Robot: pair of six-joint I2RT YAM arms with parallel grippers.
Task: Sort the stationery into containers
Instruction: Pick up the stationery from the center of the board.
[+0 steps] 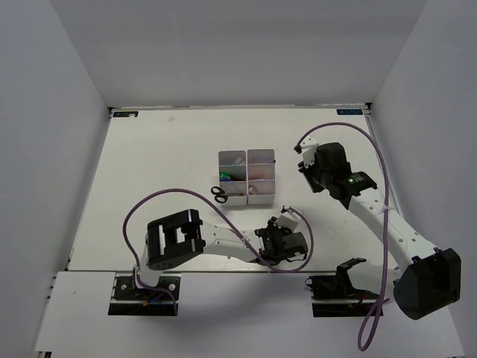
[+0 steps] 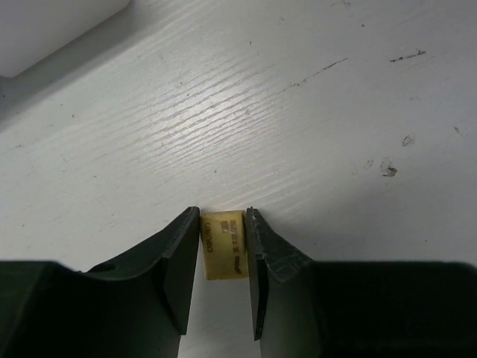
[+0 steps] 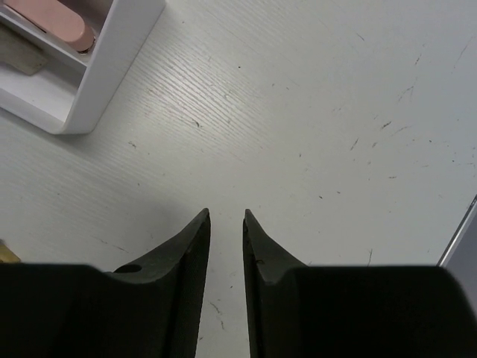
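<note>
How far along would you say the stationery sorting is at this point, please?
Mostly done: the bins already hold a green-capped marker and a pink piece. In hand: the left end effector grips a tan eraser; the right end effector is empty. Left: binning that eraser; whether the scissors sit inside is unclear.

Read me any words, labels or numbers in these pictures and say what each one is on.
Brown print on the tan eraser in the left pincer: too blurred to read.
Print on the stickers at the far left and far right corners of the table: too small to read.
No other text shows.
</note>
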